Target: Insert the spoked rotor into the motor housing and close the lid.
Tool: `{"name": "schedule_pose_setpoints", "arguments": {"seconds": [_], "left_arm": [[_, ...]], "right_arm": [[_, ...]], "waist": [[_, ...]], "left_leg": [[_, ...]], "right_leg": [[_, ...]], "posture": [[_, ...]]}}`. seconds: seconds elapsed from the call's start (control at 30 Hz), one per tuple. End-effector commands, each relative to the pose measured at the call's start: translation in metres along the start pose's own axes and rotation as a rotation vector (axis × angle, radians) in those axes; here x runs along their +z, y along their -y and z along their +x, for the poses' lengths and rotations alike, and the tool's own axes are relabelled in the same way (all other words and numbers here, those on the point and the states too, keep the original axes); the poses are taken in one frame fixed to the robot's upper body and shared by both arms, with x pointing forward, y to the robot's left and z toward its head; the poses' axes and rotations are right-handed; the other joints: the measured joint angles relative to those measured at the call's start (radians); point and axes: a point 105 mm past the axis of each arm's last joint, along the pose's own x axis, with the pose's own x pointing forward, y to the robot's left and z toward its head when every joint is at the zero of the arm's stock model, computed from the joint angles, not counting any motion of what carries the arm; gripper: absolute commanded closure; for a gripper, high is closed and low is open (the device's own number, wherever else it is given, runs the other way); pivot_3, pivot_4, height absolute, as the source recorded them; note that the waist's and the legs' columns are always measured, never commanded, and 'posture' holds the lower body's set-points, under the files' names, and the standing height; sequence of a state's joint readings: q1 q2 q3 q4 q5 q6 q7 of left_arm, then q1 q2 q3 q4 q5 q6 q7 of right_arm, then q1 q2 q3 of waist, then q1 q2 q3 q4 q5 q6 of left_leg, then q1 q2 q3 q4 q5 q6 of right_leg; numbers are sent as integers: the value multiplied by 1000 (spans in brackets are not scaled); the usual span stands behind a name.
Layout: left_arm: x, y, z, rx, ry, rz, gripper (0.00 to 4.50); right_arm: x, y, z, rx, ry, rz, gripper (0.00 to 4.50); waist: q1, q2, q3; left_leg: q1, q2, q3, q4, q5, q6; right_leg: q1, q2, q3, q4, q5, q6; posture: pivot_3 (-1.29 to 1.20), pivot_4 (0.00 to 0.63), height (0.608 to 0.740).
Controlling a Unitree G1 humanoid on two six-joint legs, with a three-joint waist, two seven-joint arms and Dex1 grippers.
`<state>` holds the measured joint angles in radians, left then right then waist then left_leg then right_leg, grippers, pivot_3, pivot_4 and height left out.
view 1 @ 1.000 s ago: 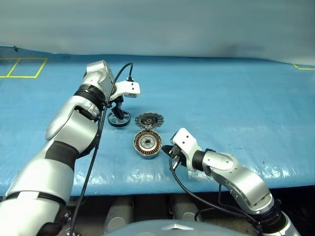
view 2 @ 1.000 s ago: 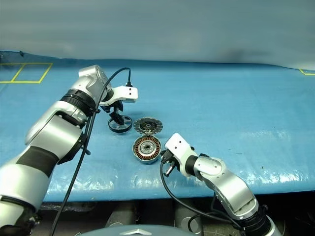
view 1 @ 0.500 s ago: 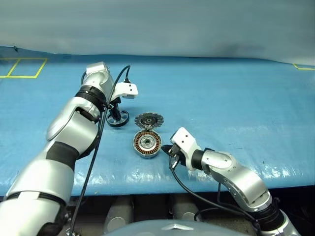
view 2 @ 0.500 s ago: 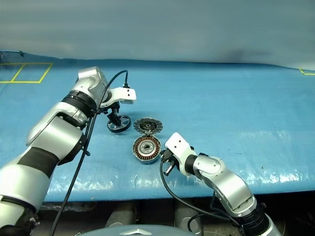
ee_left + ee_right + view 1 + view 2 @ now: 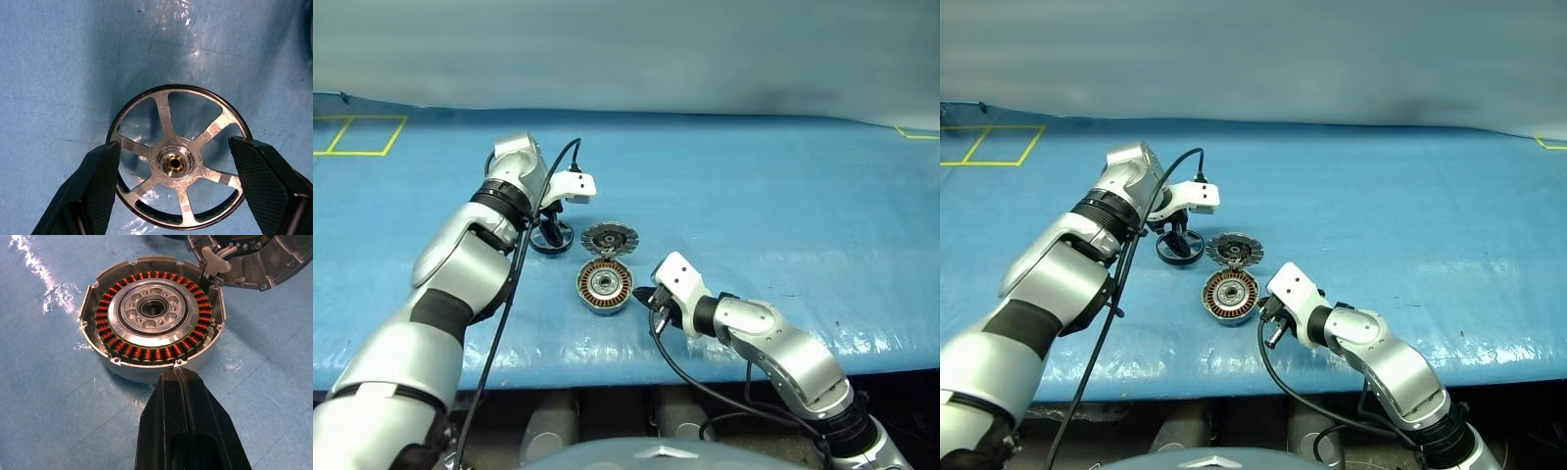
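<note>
The spoked rotor [image 5: 178, 164], a black-rimmed wheel with silver spokes, lies flat on the blue cover. My left gripper [image 5: 550, 232] points down over it, open, with one finger on each side of the rim [image 5: 102, 181]. To its right the lid [image 5: 609, 238] lies swung open, ribbed face up, hinged to the motor housing [image 5: 604, 285]. The housing's copper windings and central hub [image 5: 154, 313] are exposed. My right gripper [image 5: 652, 298] is shut and empty, its tip just beside the housing's wall.
The blue cover [image 5: 783, 206] spreads wide to the right and behind the parts. Yellow tape squares [image 5: 357, 135] mark its far left corner. The table's front edge runs just below my right forearm. A black cable loops from my left wrist.
My left forearm has shifted slightly while its gripper stays over the rotor. The rotor, housing, lid and right arm have not moved.
</note>
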<state>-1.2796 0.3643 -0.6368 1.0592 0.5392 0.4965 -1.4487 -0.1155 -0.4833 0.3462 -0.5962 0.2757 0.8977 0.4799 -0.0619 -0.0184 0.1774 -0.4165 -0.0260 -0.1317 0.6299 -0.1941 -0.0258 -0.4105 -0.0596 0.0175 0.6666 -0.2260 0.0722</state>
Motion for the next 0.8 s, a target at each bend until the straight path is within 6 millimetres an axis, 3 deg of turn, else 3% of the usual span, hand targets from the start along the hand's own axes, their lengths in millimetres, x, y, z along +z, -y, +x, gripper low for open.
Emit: {"name": "schedule_pose_setpoints", "arguments": {"seconds": [0.03, 0.23, 0.37, 0.8], "left_arm": [[3, -6, -10, 46, 33, 13, 667], [4, -9, -10, 77, 37, 53, 667], [3, -10, -10, 81, 39, 42, 1571], [2, -9, -7, 88, 25, 7, 1571]], "right_arm": [[9, 0, -1, 1, 35, -31, 4500], [9, 0, 0, 7, 31, -38, 4500], [9, 0, 0, 7, 25, -42, 4500], [9, 2, 0, 3, 23, -45, 4500]], "waist": [[0, 0, 0], [0, 0, 0], [0, 0, 0], [0, 0, 0]], "left_leg": [[0, 0, 0, 0, 0, 0], [0, 0, 0, 0, 0, 0], [0, 0, 0, 0, 0, 0], [0, 0, 0, 0, 0, 0]], "right_leg": [[0, 0, 0, 0, 0, 0], [0, 0, 0, 0, 0, 0], [0, 0, 0, 0, 0, 0], [0, 0, 0, 0, 0, 0]], "posture": [[0, 150, 740], [0, 150, 740], [0, 150, 740], [0, 150, 740]]}}
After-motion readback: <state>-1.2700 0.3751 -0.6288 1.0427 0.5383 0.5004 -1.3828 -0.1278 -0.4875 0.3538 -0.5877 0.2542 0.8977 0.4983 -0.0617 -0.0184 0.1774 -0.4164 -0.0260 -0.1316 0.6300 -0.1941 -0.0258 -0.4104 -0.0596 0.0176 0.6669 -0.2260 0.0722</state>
